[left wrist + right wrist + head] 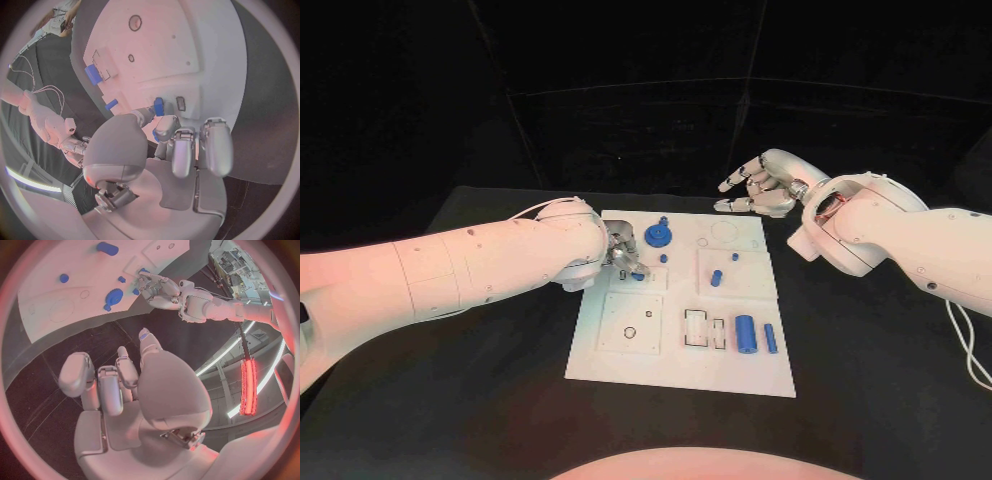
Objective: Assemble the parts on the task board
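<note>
1. Two white arms reach over a black tabletop (473, 400), and the white task board (678, 375) lies in the middle of it.
2. The left hand (620, 254) is low over the left side of the board, near its far end.
3. Its fingers (182, 150) are curled in, and the thumb and one finger pinch a small blue part (159, 106) right at the board's top. The other fingers bend down beside it.
4. In the head view that same small blue piece peeks out just under the hand.
5. The right hand (763, 186) is up off the tabletop, past the far right corner of the board.
6. Its fingers (106, 385) are a bit bent and spread apart, with nothing in them. They touch nothing.
7. A round blue gear (658, 236) sits on the far part of the board, just beside the left hand.
8. A small blue peg (715, 277) stands near the middle of the board, and a tiny blue bit (734, 256) lies a little farther back.
9. A fat blue cylinder (746, 334) and a thin blue rod (770, 338) lie side by side near the front right of the board.
10. A white square plate (632, 322) with small holes sits on the front left of the board.
</note>
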### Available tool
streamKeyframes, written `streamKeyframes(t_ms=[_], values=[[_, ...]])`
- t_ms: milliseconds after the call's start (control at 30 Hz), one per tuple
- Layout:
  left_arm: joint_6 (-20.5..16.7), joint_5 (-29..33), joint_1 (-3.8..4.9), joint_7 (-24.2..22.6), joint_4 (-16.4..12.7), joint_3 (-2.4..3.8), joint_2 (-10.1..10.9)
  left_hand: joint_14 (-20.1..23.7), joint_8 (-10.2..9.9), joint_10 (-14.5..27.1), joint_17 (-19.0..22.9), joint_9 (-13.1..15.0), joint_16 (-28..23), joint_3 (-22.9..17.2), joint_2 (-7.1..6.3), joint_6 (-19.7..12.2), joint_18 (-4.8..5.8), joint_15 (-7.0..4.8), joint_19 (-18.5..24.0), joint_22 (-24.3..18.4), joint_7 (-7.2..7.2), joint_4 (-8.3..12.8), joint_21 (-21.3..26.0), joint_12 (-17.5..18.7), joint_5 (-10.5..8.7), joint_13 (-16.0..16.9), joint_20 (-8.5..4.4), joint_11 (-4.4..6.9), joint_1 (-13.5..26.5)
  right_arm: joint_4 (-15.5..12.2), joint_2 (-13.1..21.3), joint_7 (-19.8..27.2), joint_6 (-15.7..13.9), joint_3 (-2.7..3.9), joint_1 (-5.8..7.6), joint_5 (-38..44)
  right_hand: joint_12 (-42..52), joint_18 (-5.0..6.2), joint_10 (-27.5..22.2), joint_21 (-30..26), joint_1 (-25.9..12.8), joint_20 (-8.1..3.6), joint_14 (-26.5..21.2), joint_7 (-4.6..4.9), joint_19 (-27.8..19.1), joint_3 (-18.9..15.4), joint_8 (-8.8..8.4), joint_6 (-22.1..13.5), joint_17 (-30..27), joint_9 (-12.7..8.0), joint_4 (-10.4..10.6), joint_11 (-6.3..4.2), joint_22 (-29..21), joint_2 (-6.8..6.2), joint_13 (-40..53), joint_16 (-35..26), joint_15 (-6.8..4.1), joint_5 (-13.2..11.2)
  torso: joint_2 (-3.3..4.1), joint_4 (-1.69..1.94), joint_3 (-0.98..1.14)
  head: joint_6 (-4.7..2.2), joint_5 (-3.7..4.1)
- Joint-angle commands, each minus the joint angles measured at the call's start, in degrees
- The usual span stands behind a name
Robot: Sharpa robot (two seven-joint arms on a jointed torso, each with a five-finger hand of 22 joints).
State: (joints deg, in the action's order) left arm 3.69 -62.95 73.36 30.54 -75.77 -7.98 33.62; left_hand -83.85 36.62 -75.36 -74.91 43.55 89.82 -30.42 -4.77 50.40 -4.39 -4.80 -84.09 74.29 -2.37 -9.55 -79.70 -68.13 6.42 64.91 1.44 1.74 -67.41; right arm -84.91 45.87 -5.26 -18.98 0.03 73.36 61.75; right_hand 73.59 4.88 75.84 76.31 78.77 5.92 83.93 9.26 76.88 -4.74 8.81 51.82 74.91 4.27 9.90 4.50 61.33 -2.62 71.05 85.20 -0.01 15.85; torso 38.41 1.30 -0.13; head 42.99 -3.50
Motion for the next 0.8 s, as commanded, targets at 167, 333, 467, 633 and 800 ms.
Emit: streamKeyframes(t_ms=[167,333,467,633,800], values=[[1.7,-0.7,-0.11,0.3,0.0,-0.12,0.1,-6.1,0.4,-0.5,-15.1,0.3,0.2,-3.6,0.38,0.5,1.13,-0.39,-0.6,0.1,0.21,4.7,-0.2,-0.5,-0.5,0.1,-0.33,0.08,0.7,-0.1,-0.1,0.3,0.3,0.03,0.1,-0.1,-0.2,0.7,-0.2,-0.2,-0.3,-0.22,3.9,-0.24,-0.1,-0.3,0.33,0.2,5.5,0.0,0.1,-0.43,-0.1,0.42,-0.1,-0.3,-0.36,0.6,0.03,0.01,0.02,0.17,-0.04],[1.6,-0.7,-0.11,0.3,0.2,-0.12,0.0,-6.1,0.7,-0.6,-15.1,0.7,0.2,0.8,0.5,1.1,1.15,-0.55,-0.6,0.3,0.46,3.1,-0.1,-0.8,-1.38,0.3,-0.49,0.27,2.8,-0.1,-0.1,0.3,0.3,0.03,0.1,-0.1,-0.2,0.71,-0.2,-0.2,-0.3,-0.23,3.9,-0.24,-0.1,-0.3,0.35,0.2,5.5,0.0,0.1,-0.43,-0.1,0.45,-0.1,-0.3,-0.37,0.7,0.01,-0.04,0.0,0.23,-0.09],[1.7,-0.7,-0.11,0.3,0.3,-0.12,-0.1,-6.1,0.7,-0.6,-15.1,0.8,0.2,4.2,0.33,1.4,1.17,-0.59,-0.6,0.4,0.51,1.9,-0.1,-1.1,-1.42,0.5,-0.55,0.32,3.9,0.0,-0.2,0.4,0.3,0.03,0.1,-0.1,-0.2,0.72,-0.2,-0.3,-0.2,-0.24,3.9,-0.24,-0.2,-0.4,0.38,0.2,5.5,-0.1,0.2,-0.44,-0.2,0.49,-0.1,-0.3,-0.38,0.9,0.0,-0.02,-0.01,0.26,-0.07],[1.8,-0.7,-0.11,0.3,0.6,-0.12,-0.1,-6.1,0.6,-0.8,-15.1,0.8,0.2,8.4,0.46,1.8,1.17,-0.64,-0.7,0.5,0.54,0.2,-0.1,-1.5,-1.44,0.9,-0.62,0.34,5.1,0.0,-0.2,0.4,0.3,0.03,0.1,-0.1,-0.2,0.72,-0.2,-0.3,-0.2,-0.24,3.9,-0.24,-0.2,-0.4,0.38,0.2,5.5,-0.1,0.2,-0.44,-0.2,0.49,-0.1,-0.3,-0.38,0.9,0.0,0.0,0.0,0.31,-0.02],[1.7,-0.7,-0.11,0.3,0.8,-0.12,-0.2,-6.1,0.6,-0.9,-15.1,0.9,0.2,10.8,0.66,2.0,1.16,-0.69,-0.7,0.6,0.61,-0.9,-0.1,-1.8,-1.41,1.1,-0.65,0.39,5.5,0.0,-0.2,0.4,0.3,0.03,0.1,-0.1,-0.2,0.72,-0.2,-0.3,-0.2,-0.24,3.9,-0.24,-0.2,-0.4,0.38,0.2,5.5,-0.1,0.2,-0.44,-0.2,0.49,-0.1,-0.3,-0.38,0.9,0.0,-0.01,0.01,0.37,0.0]])
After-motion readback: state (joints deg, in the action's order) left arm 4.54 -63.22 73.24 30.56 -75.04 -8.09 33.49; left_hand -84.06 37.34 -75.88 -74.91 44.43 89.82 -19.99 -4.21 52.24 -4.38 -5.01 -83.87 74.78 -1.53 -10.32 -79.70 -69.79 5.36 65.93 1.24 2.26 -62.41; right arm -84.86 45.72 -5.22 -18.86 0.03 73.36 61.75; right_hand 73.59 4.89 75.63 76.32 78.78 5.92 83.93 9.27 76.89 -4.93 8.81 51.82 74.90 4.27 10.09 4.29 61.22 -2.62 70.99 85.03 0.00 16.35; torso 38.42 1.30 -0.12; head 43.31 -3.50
